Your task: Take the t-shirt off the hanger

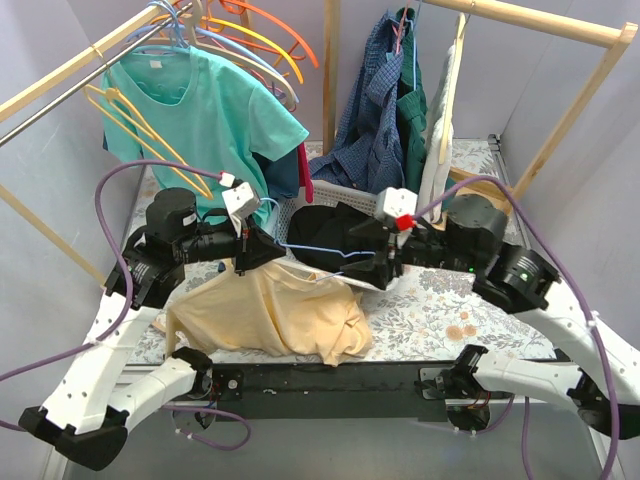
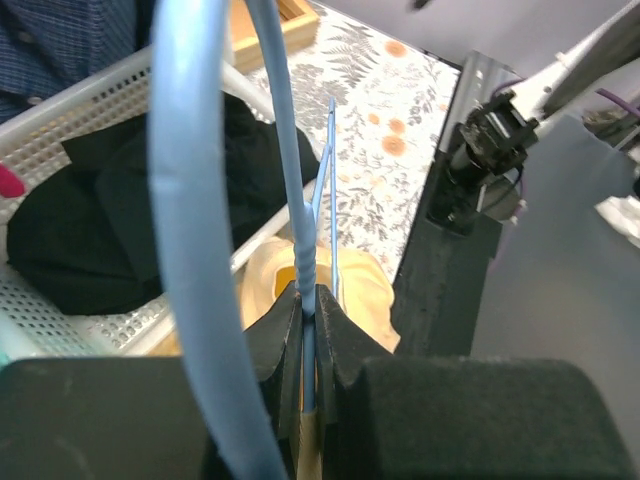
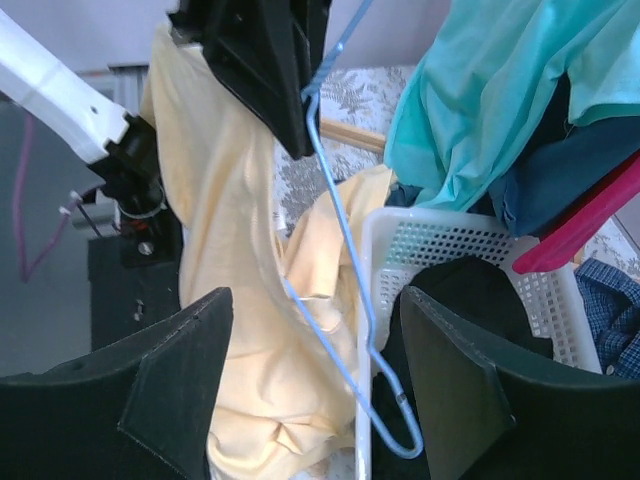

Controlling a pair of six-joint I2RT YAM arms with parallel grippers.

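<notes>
The pale yellow t-shirt (image 1: 270,315) lies crumpled on the floral table, and part of it still hangs up toward my left gripper (image 1: 243,262). That gripper is shut on the thin blue wire hanger (image 1: 320,250); in the left wrist view the jaws (image 2: 308,298) pinch the hanger (image 2: 290,170) tightly. In the right wrist view my right gripper (image 3: 315,300) stands wide open in front of the hanger (image 3: 345,250). One hanger arm runs into the shirt (image 3: 230,260) at its collar. The other, bare end hangs by the basket rim. That end sits between the right fingers (image 3: 180,380).
A white perforated basket (image 1: 305,195) holding black clothing stands behind the grippers. A teal t-shirt (image 1: 210,110) and several coloured hangers hang on the rack at back left. A blue plaid shirt (image 1: 375,110) hangs at back centre. A pink garment hangs beside the basket.
</notes>
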